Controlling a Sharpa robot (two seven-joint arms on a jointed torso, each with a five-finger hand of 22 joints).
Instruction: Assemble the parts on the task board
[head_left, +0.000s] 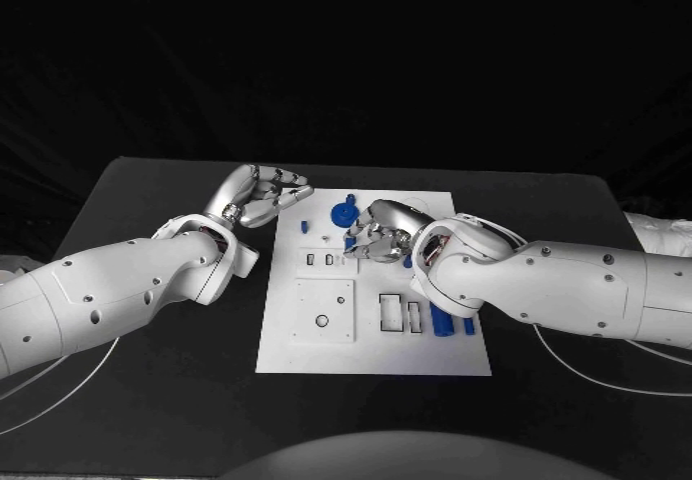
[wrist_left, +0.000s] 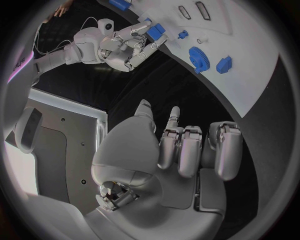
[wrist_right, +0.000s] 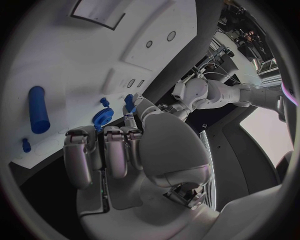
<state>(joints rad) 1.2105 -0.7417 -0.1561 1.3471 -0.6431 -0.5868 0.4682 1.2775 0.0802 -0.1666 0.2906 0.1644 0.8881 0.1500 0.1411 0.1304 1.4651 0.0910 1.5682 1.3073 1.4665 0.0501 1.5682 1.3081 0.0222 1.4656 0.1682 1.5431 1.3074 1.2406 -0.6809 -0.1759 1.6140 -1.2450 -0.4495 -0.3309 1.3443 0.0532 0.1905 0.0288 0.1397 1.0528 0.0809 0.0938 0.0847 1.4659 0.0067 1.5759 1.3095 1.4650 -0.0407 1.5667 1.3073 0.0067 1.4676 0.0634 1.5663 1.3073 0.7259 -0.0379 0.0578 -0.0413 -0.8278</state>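
The white task board (head_left: 372, 355) lies in the middle of the table. My right hand (head_left: 381, 230) hovers over its far half and pinches a small blue part (wrist_right: 129, 103) between thumb and fingertip; the left wrist view shows that blue part (wrist_left: 156, 31) at the right hand (wrist_left: 128, 47). A blue gear (head_left: 343, 213) lies on the board just beyond that hand. My left hand (head_left: 261, 195) hangs off the board's far left corner, fingers curled in on nothing. A blue cylinder (wrist_right: 39, 110) and a small blue peg (head_left: 304, 227) lie on the board.
A raised square plate (head_left: 323, 310) with a hole and several rectangular slots (head_left: 392, 312) sit in the board's near half. More blue pieces (head_left: 441, 321) lie beneath my right forearm. A blue block (wrist_left: 224, 65) lies near the gear. Black table surrounds the board.
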